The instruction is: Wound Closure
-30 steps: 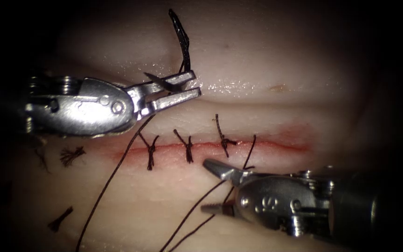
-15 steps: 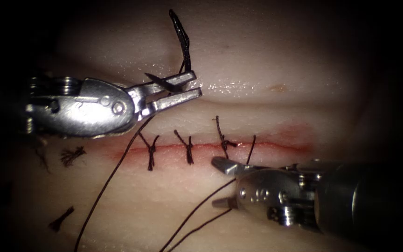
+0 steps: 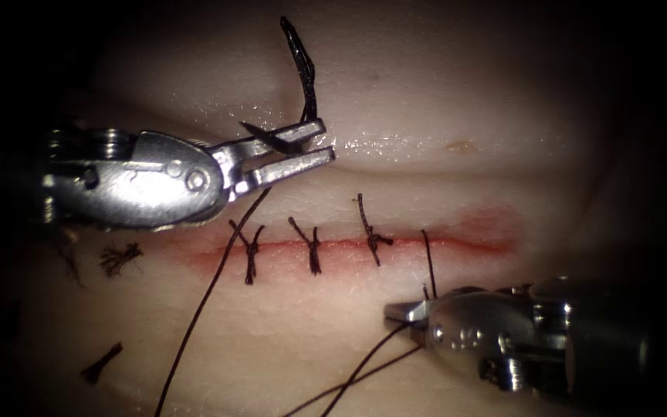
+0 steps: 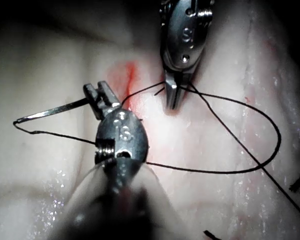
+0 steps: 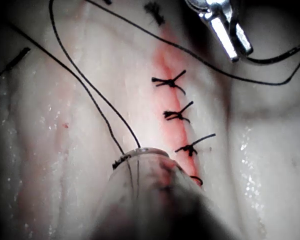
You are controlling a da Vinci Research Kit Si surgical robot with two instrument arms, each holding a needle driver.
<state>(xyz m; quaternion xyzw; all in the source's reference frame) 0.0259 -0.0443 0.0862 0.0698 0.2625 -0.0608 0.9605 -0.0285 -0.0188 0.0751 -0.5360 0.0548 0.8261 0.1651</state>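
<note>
Endoscope view: left tool (image 3: pixel 314 147) clamps needle (image 3: pixel 303 69) above cut (image 3: pixel 349 244), clear of tissue (image 3: pixel 426 100); right tool (image 3: pixel 404 312) lower right pinches thread (image 3: pixel 202 309) — taut thread may tear the edge.

Light pools on the tissue (image 3: pixel 395 93) around the cut (image 3: pixel 349 245); well away from it everything sinks into dark. Above the cut, wet glare and my left tool (image 3: pixel 326 143) glint.

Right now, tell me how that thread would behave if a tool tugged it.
The thread is probably floppy: it sags in a wide loose loop over the tissue. It likely slides easily, since the tissue glistens wet. A tug would probably straighten slack first, then pull toward the cut, where the thread crosses right of three knotted stitches.
</note>
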